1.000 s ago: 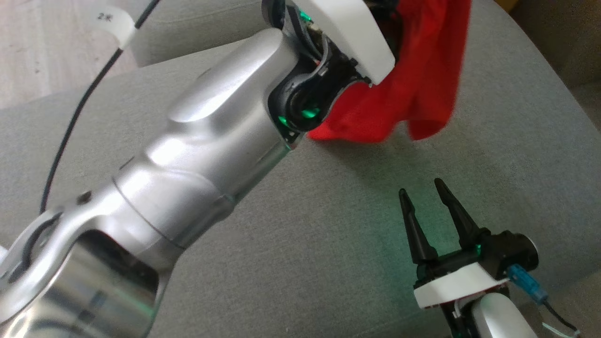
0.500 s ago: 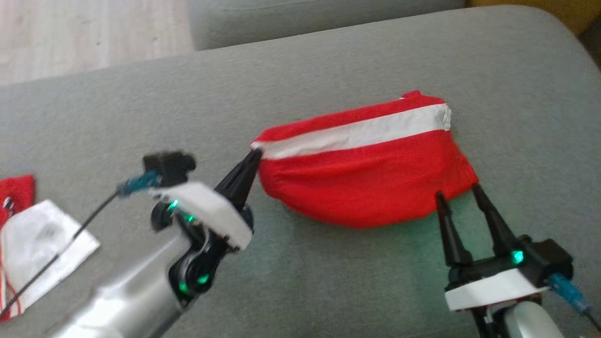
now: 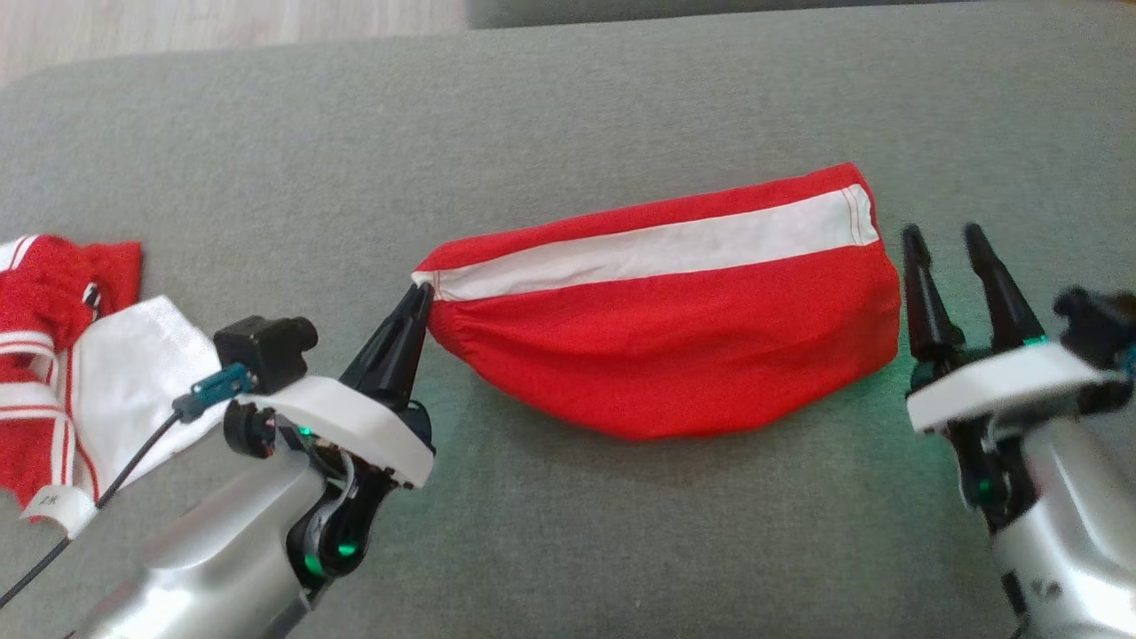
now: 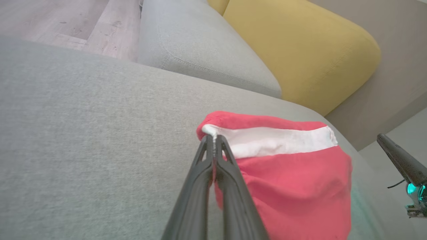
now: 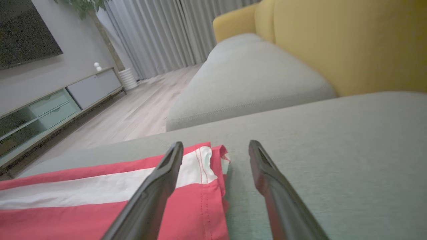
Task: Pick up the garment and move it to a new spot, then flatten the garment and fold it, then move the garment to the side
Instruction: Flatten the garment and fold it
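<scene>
grey fabric sofa cushion (image 3: 621,80) now carries the red cloth garment with a white band (image 3: 674,346), airborne a second ago: relocation looks done, flattening next. my left hand (image 3: 419,297) is pinched shut on its left corner; my right hand (image 3: 942,232), wide open and empty, waits beside the other end. a red-and-white clothes heap (image 3: 80,355) lies clear, far left.

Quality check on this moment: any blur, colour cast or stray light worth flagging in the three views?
Head view: mostly sharp; a green glow spills on the grey cushion at both ends of the red garment. Left wrist view: the garment looks washed-out pink, and the left gripper softens toward the bottom edge. Right wrist view: the yellow backrest and the right gripper look smeared.
</scene>
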